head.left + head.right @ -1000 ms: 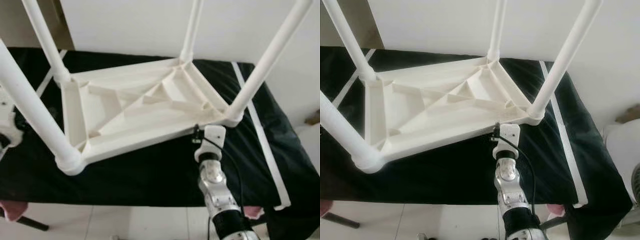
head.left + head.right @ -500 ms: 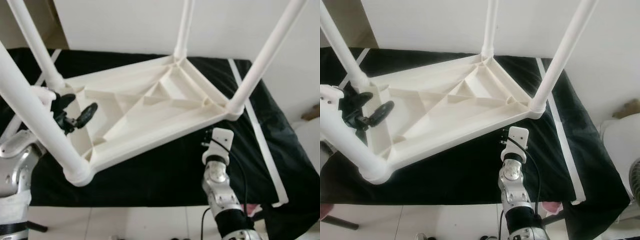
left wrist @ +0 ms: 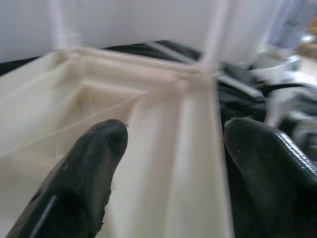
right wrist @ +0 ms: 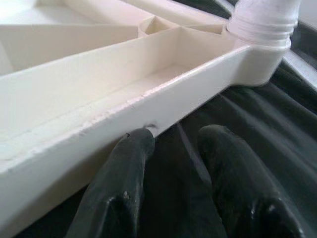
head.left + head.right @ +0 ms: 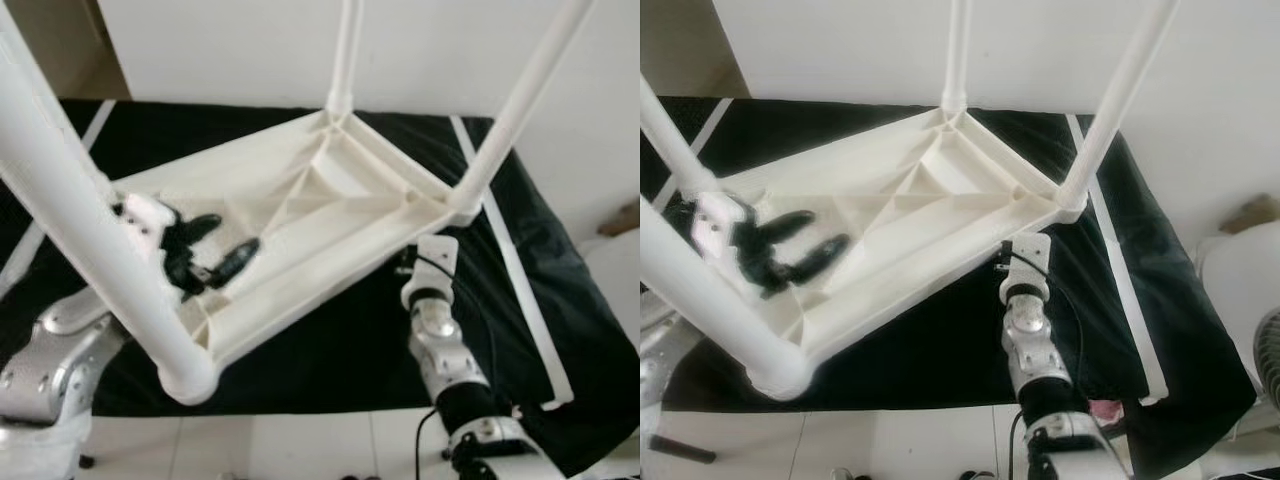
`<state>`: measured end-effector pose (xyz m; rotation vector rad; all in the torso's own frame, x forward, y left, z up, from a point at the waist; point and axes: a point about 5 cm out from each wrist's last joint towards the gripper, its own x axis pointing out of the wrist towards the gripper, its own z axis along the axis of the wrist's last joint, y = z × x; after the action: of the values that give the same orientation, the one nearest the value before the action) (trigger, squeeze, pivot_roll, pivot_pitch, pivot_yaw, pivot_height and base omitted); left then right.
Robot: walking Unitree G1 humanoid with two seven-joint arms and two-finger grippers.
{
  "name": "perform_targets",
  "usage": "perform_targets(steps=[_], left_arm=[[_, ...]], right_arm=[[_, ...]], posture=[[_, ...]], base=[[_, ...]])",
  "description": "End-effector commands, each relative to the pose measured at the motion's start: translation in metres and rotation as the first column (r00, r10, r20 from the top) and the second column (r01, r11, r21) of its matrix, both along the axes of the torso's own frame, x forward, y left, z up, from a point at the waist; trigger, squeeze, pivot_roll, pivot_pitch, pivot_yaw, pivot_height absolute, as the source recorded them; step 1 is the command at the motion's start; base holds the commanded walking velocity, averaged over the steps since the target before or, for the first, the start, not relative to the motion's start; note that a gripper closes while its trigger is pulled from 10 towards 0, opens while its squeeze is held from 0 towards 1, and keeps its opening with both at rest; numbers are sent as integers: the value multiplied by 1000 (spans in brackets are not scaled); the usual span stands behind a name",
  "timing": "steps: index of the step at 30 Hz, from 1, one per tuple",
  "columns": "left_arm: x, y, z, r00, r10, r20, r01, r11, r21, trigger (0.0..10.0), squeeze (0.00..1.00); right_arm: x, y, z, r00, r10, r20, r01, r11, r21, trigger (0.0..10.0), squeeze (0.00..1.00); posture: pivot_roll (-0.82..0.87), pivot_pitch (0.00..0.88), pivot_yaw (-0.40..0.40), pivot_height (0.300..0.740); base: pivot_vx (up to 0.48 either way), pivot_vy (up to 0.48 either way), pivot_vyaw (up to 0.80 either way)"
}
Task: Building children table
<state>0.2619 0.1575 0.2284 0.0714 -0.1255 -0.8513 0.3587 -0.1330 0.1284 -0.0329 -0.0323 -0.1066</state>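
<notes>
A white plastic children's table [image 5: 330, 200] lies upside down on a black cloth [image 5: 330, 340], legs pointing up. Its near left leg [image 5: 90, 230] crosses the foreground, and its right leg [image 5: 520, 100] rises at the right corner. My left gripper [image 5: 232, 236] is open over the ribbed underside, close to the left rim, holding nothing. My right gripper [image 4: 178, 135] is open low at the near right rim, close to the right corner socket [image 4: 262, 25]. One of its fingers [image 4: 133, 148] touches the rim's outer wall. The right wrist [image 5: 436, 256] hides those fingers in the eye views.
A white stripe [image 5: 515, 270] runs along the cloth's right side. A white wall stands close behind the table. Pale floor tiles [image 5: 300, 450] show below the cloth's front edge. A pale rounded object [image 5: 1240, 290] sits at the far right.
My left arm has come up from the left, and its open gripper has moved right over the table's underside. The table's near left corner sits lower and closer. The right gripper stays at the rim.
</notes>
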Motion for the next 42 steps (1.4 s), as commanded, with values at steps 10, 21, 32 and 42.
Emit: perform_targets(steps=[10, 21, 32, 42], left_arm=[[-19, -53, 3, 986, -165, -19, 163, 982, -91, 10000, 0], [-14, -11, -21, 989, -90, -114, 96, 994, 56, 10000, 0], [10, 52, -36, 982, 52, -184, 4, 957, 290, 10000, 0], [11, 72, -45, 965, -35, -260, 146, 895, 422, 10000, 0]], right_arm=[[19, -11, 13, 999, 37, 9, -37, 999, 40, 10000, 0], [8, -42, 11, 998, -34, 58, 34, 999, 15, 10000, 0], [-16, -57, 5, 994, -10, 109, 12, 1000, -19, 10000, 0], [-44, -51, 5, 984, 123, 128, -116, 992, -56, 10000, 0]], posture=[[-15, 114, -34, 740], [-24, 149, -29, 740], [-55, 165, 7, 740], [-64, 168, 12, 740]], base=[[0, 0, 0], [0, 0, 0], [0, 0, 0], [0, 0, 0]])
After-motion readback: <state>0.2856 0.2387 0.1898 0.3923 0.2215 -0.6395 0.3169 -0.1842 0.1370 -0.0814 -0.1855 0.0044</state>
